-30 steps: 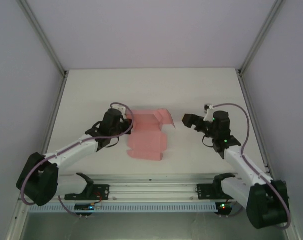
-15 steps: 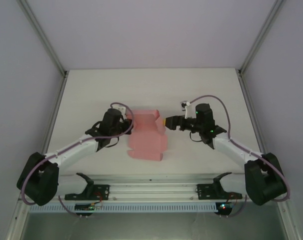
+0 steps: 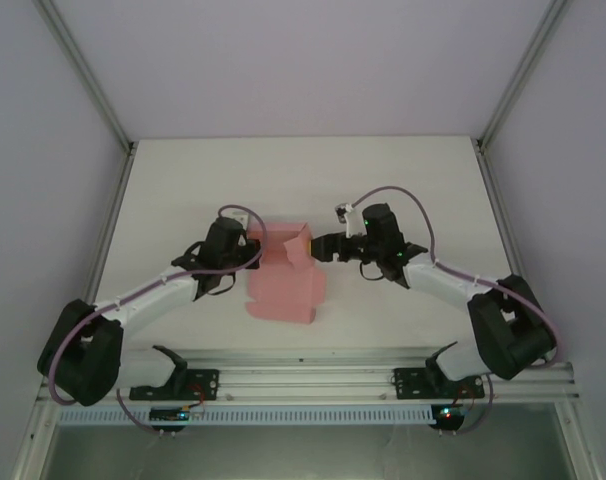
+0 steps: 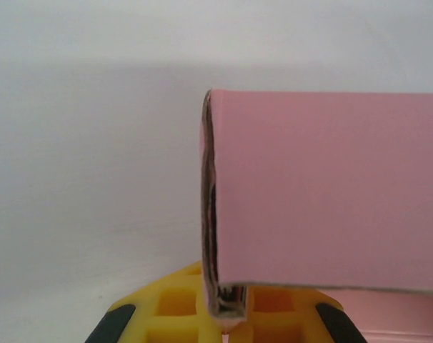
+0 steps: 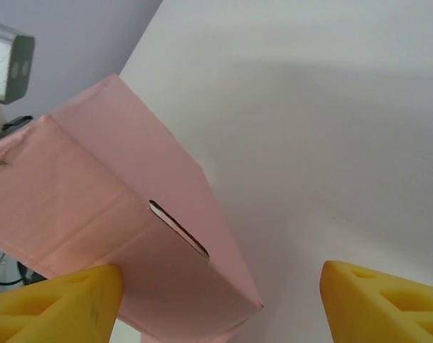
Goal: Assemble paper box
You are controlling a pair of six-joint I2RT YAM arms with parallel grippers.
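Status: box sits mid-frame on the table, partly folded, with the upper end and one flap raised and the lower panel flat. Left gripper is pinched shut on its left edge. Right gripper has jaws wide at the raised wall, gripping nothing. We judge most folds and all tucks remain.

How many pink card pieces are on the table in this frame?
1. The paper box sits mid-table, partly folded, with the left claw shut on its left edge and the right claw open at its right side.
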